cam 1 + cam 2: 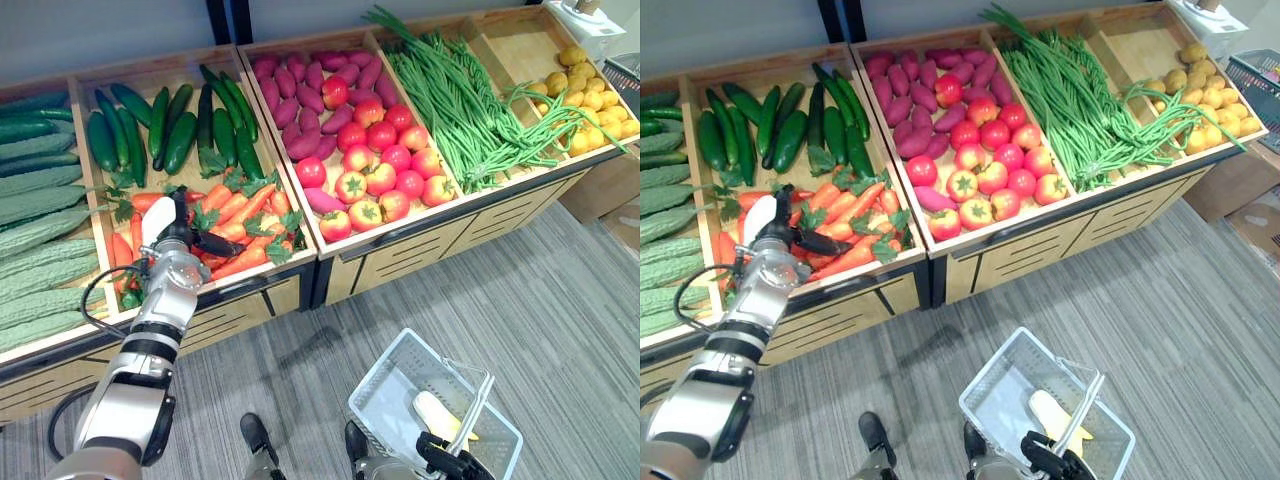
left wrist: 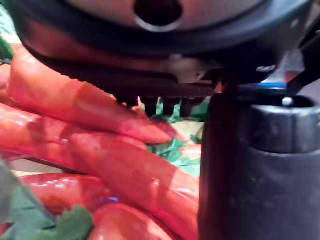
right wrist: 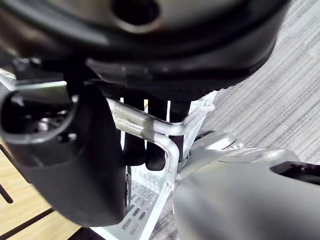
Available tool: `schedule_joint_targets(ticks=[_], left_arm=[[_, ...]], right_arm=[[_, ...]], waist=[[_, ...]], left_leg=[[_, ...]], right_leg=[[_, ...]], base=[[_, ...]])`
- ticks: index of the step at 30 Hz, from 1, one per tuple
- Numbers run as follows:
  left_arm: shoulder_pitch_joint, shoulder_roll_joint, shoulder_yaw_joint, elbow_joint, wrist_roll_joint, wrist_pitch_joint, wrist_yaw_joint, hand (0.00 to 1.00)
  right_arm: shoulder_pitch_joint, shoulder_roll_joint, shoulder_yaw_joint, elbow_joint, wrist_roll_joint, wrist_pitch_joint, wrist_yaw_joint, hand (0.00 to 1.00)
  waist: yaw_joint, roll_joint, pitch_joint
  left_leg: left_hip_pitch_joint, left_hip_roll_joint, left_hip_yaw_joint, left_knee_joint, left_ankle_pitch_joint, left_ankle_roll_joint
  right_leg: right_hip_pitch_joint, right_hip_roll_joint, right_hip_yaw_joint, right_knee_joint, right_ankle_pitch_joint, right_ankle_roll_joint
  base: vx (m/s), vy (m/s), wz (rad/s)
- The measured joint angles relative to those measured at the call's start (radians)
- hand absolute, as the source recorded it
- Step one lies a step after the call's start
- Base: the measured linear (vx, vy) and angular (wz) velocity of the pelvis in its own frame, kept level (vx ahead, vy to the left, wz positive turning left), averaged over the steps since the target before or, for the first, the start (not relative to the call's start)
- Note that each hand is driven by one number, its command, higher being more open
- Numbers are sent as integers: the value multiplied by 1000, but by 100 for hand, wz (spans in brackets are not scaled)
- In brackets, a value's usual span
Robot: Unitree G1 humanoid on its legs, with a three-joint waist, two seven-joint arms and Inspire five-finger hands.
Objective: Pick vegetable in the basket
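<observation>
My left hand hovers wide over the carrots, lower left of frame, nothing gripped, I think. My right hand clutches the basket, bottom edge. Slick, piled carrots could roll from a shallow pinch.

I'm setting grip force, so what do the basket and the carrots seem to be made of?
The basket looks like pale grey matte plastic, with moulded slotted walls. The carrots have glossy, wax-smooth orange skin with sharp highlights, hinting at plastic replicas, though real ones cannot be ruled out.
</observation>
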Motion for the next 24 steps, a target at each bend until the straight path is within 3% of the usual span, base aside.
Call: schedule_joint_targets(ticks=[2, 3, 14, 24], left_arm=[[-25, 1, 1, 21, 6, 21, -14, 100], [-31, 1, 1, 27, 12, 23, -19, 0], [-152, 8, 24, 201, 129, 40, -44, 0], [-121, 6, -44, 221, 125, 20, -47, 0]], right_arm=[[-16, -7, 16, 0, 15, 0, -9, 0], [-19, -9, 23, 0, 20, 0, -10, 0], [-93, -27, 86, 11, 32, 13, -14, 0], [-100, -32, 99, 26, 28, 27, -7, 0]], waist=[[2, -1, 14], [2, -1, 15], [-2, 9, 29], [-7, 13, 18]], left_leg=[[-2, -3, 5, 0, -1, 5], [-4, -3, 7, 0, -3, 5], [9, -7, 53, 0, -24, 5], [65, -37, 66, -1, -46, 11]], right_leg=[[-3, -3, 2, 0, 1, 1], [-6, -4, 3, 0, 1, 1], [-1, -15, 11, -8, 1, 3], [65, -49, 1, -35, 3, 13]], base=[[3, 5, -2], [3, 3, -7], [7, -3, -4], [4, 1, 1]])
